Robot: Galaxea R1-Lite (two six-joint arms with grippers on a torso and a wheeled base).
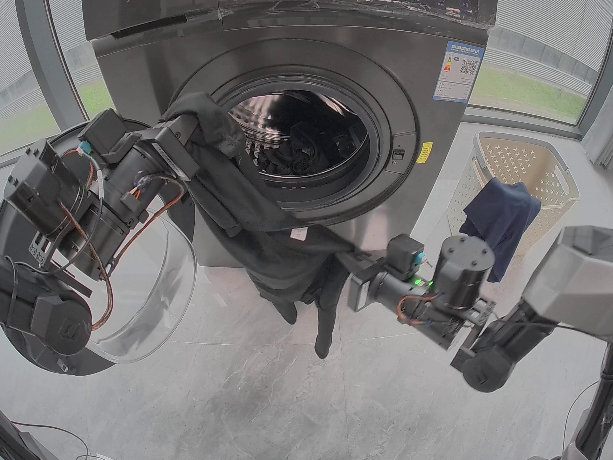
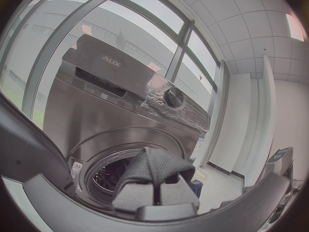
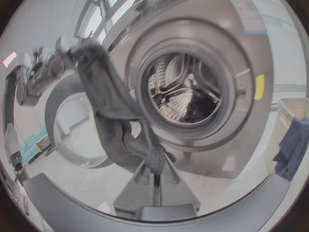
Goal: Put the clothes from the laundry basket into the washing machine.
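One dark garment [image 1: 255, 225] spans the washing machine [image 1: 396, 59] mouth; blue cloth [image 1: 501, 215] drapes the basket [image 1: 530, 154]. Left gripper [image 1: 191, 126], high, and right gripper [image 1: 350, 262], low, clamp the garment.

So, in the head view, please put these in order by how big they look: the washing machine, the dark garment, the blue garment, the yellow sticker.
1. washing machine
2. dark garment, though it hangs nearer the camera
3. blue garment
4. yellow sticker

Tall windows [image 1: 541, 52] rise above a pale marbled floor [image 1: 255, 384].
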